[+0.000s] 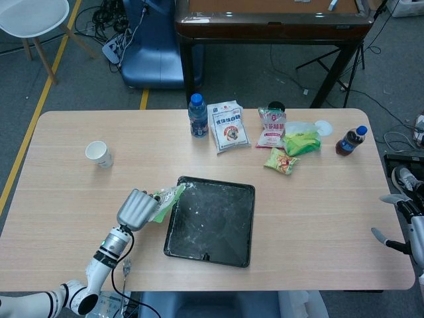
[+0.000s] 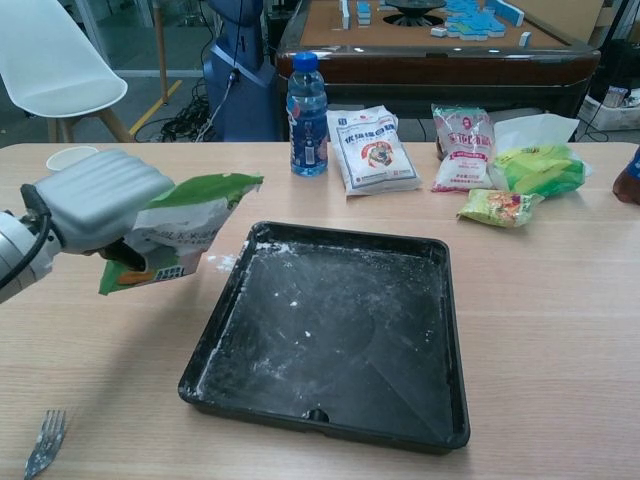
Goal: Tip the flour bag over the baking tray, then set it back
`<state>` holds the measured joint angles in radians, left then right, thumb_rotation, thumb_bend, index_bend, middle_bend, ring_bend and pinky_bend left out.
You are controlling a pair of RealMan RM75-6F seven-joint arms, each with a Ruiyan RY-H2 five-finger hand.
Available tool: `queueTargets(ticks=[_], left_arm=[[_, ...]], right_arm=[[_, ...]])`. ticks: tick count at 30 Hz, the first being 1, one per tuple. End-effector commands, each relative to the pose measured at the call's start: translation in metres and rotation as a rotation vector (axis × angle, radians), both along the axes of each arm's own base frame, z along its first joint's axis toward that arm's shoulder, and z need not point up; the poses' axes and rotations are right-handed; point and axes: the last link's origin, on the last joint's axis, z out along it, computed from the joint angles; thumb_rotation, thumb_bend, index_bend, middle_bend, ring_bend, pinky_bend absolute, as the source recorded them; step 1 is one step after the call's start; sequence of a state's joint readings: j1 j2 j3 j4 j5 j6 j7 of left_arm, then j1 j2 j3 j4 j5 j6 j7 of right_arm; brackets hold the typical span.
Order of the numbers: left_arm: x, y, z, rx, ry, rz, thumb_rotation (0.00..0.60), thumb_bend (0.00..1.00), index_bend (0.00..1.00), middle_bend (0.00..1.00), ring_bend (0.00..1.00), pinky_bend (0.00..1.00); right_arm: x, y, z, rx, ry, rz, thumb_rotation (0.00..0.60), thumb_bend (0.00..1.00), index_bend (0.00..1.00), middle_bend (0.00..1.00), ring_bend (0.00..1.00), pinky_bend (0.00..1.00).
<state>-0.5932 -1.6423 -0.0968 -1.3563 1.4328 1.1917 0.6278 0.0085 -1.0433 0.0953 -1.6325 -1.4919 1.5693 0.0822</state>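
My left hand (image 1: 137,209) (image 2: 98,200) grips the green and white flour bag (image 2: 180,235) (image 1: 163,199), lifted off the table just left of the tray. The bag leans with its top toward the tray's far-left corner. The black baking tray (image 1: 242,218) (image 2: 440,330) lies in the middle of the table, dusted with white flour. A little flour lies on the table by the tray's left corner. My right hand (image 1: 404,222) hangs off the table's right edge, fingers apart, holding nothing.
A paper cup (image 1: 99,154) stands at the left. Along the back are a water bottle (image 1: 197,115), a white flour packet (image 1: 228,125), snack packets (image 1: 272,127) and a green bag (image 1: 302,140). A cola bottle (image 1: 349,140) stands far right. A fork (image 2: 40,444) lies near the front edge.
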Motion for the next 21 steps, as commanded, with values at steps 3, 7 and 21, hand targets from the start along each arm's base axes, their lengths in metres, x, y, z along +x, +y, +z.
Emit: queueTargets(ticks=[3, 7, 21], left_arm=[[-0.030, 0.004, 0.008, -0.005, -0.214, 0.100, 0.600, 0.35, 0.59, 0.73, 0.70, 0.89], [-0.042, 0.005, 0.001, -0.042, -0.276, 0.140, 0.600, 0.35, 0.59, 0.73, 0.70, 0.89], [-0.055, 0.005, -0.022, -0.152, -0.364, 0.223, 0.600, 0.31, 0.42, 0.57, 0.59, 0.81]], right_arm=[[0.001, -0.001, -0.001, 0.002, 0.002, 0.002, 0.600, 0.16, 0.32, 0.31, 0.16, 0.27], [0.002, -0.001, -0.001, 0.003, 0.004, 0.002, 0.600, 0.16, 0.32, 0.31, 0.16, 0.27], [0.003, -0.002, -0.002, 0.006, 0.006, -0.004, 0.600, 0.16, 0.32, 0.31, 0.16, 0.27]])
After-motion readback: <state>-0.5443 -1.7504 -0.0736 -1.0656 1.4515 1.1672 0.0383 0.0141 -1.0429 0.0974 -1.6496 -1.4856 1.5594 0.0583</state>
